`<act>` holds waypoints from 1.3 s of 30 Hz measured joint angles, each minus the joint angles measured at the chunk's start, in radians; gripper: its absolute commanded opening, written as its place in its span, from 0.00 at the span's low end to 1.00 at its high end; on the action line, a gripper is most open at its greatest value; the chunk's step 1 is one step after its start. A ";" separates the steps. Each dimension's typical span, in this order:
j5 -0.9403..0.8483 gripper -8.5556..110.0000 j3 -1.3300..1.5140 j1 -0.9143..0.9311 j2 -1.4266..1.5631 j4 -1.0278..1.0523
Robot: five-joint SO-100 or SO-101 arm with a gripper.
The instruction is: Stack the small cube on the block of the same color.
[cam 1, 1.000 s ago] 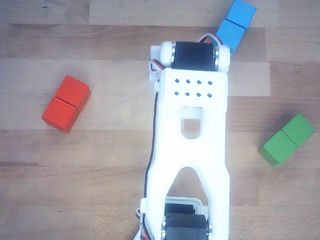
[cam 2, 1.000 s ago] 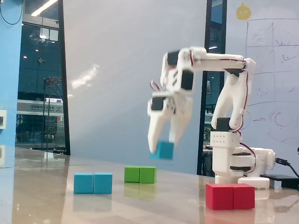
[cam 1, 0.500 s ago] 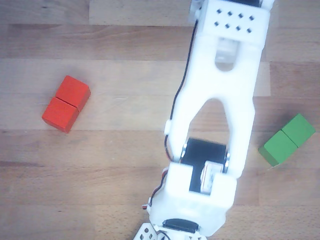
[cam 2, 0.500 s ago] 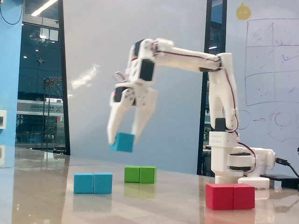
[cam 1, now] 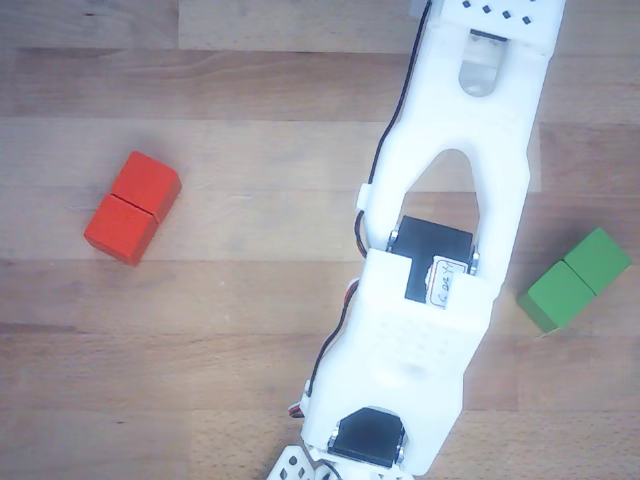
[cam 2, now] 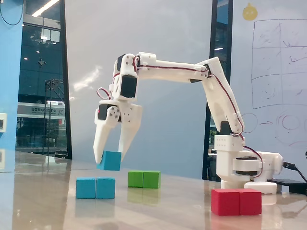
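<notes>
— Gripping the small cube (cam 2: 110, 161), our end effector (cam 2: 111, 158) hangs above the blue block (cam 2: 95, 188) on the bench (cam 2: 168, 211).
— Directly above? Seemingly; we can't judge depth.

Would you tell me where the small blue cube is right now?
In the fixed view, the small cube hangs in the gripper, just above the blue block at the left.

The hand (cam 2: 110, 158) grips the small cube (cam 2: 110, 161) above the blue block (cam 2: 95, 188).

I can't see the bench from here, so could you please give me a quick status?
Gripper shut on small blue cube, airborne. Cube just above blue block, not touching. Nothing between them.
</notes>
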 measured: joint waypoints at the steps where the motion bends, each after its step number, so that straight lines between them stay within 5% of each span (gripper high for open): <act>1: 0.000 0.15 0.000 0.000 -0.003 0.000; 39: -0.009 0.21 -0.037 0.000 -0.077 -0.048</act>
